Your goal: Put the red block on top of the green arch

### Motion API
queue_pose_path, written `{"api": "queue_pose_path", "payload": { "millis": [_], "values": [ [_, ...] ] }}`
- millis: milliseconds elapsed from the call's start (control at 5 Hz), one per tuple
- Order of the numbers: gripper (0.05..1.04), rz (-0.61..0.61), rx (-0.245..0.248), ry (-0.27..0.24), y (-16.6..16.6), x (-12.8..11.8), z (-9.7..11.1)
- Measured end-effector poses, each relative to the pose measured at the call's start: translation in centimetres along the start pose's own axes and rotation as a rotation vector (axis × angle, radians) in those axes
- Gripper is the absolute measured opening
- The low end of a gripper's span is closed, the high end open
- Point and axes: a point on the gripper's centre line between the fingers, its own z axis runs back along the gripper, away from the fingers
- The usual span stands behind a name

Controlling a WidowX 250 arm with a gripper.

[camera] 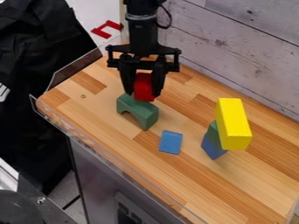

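The gripper (142, 91) hangs down at the upper centre of the camera view, its fingers shut on the red block (144, 87) from both sides. Directly under the red block is the green arch (139, 112), standing on the wooden table with its opening facing the front left. The red block's lower end is at the arch's top, toward its rear edge; whether the two touch I cannot tell.
A flat blue block (170, 142) lies in front of the arch, to its right. Farther right, a yellow block (234, 124) rests on a green block (213, 133) above a blue block (212, 148). A wooden wall (234, 48) runs behind the table (175, 192).
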Motion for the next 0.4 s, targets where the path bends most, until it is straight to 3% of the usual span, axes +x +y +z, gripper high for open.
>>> {"api": "queue_pose_path", "payload": {
  "millis": [400],
  "values": [
    [0.575, 0.013, 0.0, 0.025, 0.18, -0.19, -0.23]
  ]
}}
